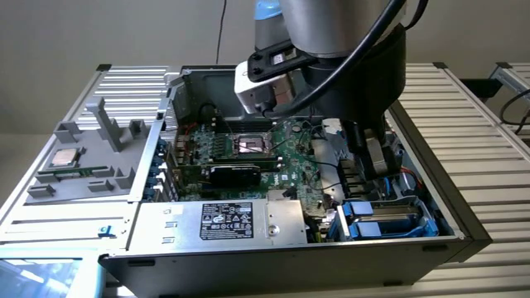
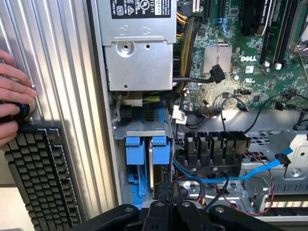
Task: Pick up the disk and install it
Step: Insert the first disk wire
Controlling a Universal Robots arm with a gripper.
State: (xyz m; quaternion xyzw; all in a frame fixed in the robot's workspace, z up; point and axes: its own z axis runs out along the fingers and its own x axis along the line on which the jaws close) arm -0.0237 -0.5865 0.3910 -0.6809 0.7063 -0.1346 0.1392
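Jaws stand drawn close together, tips side by side, on the gripper [image 2: 169, 198]. It hangs over the drive bay [image 1: 426, 218], in line with the blue-framed disk [image 2: 159, 154]. Whether the tips touch the disk cannot be told.

A ribbed metal surface [image 1: 472, 124] carries everything. On it lies an open computer case [image 1: 273, 267], side panel off, its insides facing up. The arm [image 1: 339, 31] comes down from 12 o'clock in the exterior view and crosses over the case toward 3 o'clock.

Inside the case, a silver power-supply box [image 1: 228, 220] with a printed label sits along the near wall at about 6 o'clock. A green motherboard [image 1: 290, 155] fills the middle, with black cables running across it. The drive bay takes the corner at about 4 o'clock, just beside the power-supply box.

A grey tray [image 1: 112, 133] with upright posts and slots rests on the surface at 9 o'clock, beside the case and apart from it. The wrist view has a dark keyboard [image 2: 41, 178] lying on the ribbed surface outside the case wall.

The disk [image 1: 389, 218] sits in the drive bay, blue frame around its edges, with two blue pieces of that frame at the end toward the power-supply box. A thin silver edge shows between them, and blue cables run past nearby.

A person's hand [image 2: 12, 96] rests on the surface next to the keyboard, fingers around a small dark round object. A small square silver chip [image 1: 62, 158] lies in the grey tray, well apart from the disk.
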